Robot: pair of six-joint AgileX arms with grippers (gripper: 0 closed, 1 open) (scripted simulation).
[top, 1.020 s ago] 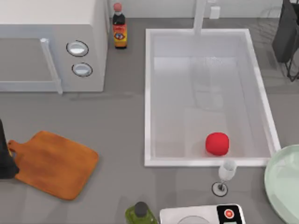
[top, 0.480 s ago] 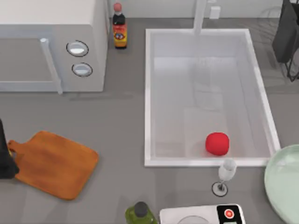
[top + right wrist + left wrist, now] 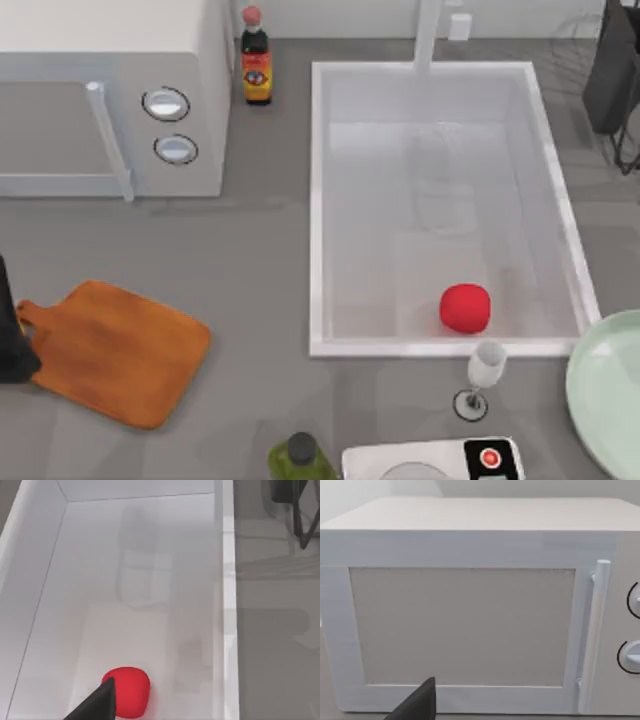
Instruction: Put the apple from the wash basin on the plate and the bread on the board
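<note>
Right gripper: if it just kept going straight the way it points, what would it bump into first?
Most likely the apple on the wash basin floor; one right gripper finger already overlaps it, though depth is unclear.

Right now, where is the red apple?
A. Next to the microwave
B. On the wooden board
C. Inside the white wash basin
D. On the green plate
C: the apple lies on the floor of the wash basin, near its front wall, away from the plate.

Microwave [image 3: 470, 605]: grey-white, door closed, front facing the camera.
Door handle [image 3: 592, 635]: vertical white bar.
Knobs [image 3: 631, 656]: two, partly cut off.
Gripper fingertip [image 3: 417, 705]: dark, at frame edge.
</note>
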